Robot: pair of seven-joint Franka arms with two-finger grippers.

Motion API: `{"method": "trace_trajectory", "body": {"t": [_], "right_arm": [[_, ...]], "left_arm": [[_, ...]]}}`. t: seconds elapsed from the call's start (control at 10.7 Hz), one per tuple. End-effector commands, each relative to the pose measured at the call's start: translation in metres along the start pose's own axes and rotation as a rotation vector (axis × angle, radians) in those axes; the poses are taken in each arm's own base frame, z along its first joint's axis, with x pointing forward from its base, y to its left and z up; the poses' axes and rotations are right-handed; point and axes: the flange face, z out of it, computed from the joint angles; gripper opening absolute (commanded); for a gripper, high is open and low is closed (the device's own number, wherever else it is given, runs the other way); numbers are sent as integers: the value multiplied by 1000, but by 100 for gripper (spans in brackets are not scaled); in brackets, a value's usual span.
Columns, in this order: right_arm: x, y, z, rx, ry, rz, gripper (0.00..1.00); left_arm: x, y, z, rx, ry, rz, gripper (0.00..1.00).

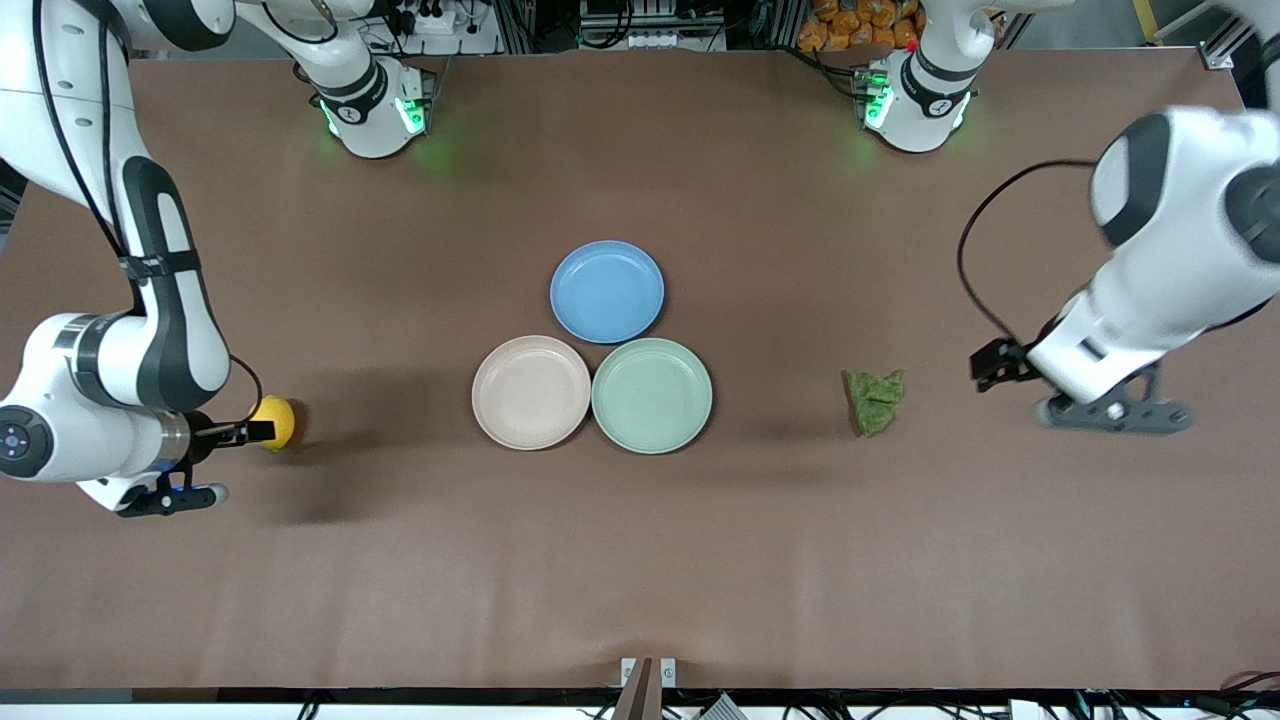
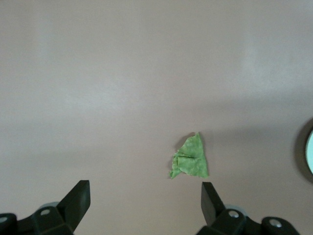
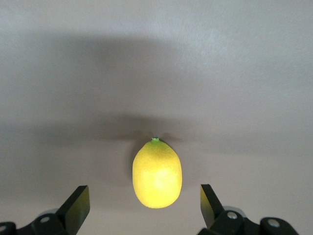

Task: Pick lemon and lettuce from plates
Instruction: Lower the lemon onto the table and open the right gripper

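The tabletop (image 1: 640, 560) carries the beige-pink plate (image 1: 531, 392) and mint plate (image 1: 652, 395), both bare. The lemon (image 3: 157, 173) lies just ahead of the right hand (image 3: 142, 205), which is wide open and holds nothing. The lettuce (image 2: 190, 157) lies ahead of the left hand (image 2: 145, 200), likewise wide open and holding nothing.

My table (image 1: 640, 560) wears a brown matte cover, faintly creased along its camera-side edge. Soft shadows fall across it. Above its top edge I see cables, metal framing (image 1: 1215, 45) and an orange heap (image 1: 860, 22).
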Motion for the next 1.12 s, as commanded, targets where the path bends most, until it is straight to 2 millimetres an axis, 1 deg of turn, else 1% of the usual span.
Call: {"method": "trace_trajectory", "body": {"t": [0.0, 0.09, 0.19, 0.38, 0.47, 0.56, 0.66, 0.75, 1.03], "right_arm": [[-6, -23, -61, 7, -16, 62, 100], [-10, -26, -74, 7, -37, 83, 100], [-14, -31, -89, 4, -43, 80, 100], [-31, -33, -123, 5, -36, 83, 100], [-42, -34, -146, 4, -16, 89, 100], [-52, -37, -165, 0, -2, 89, 100], [-63, -38, -182, -1, 4, 90, 100], [-75, -38, -198, 0, 8, 93, 100], [-114, -34, -243, 1, 14, 108, 100]], "left_arm": [[-47, -14, -55, 17, 48, 3, 100], [-62, -9, -64, 14, 39, 12, 100], [-70, -9, -74, 9, 25, 9, 100], [-81, -1, -84, 4, -13, 34, 100], [-82, 6, -95, -30, -35, 32, 100], [-80, 9, -105, -34, -61, 38, 100], [-80, 7, -118, -42, -62, 36, 100], [-80, 3, -123, -66, -55, 24, 100], [-83, 0, -124, -72, -71, 18, 100]]}}
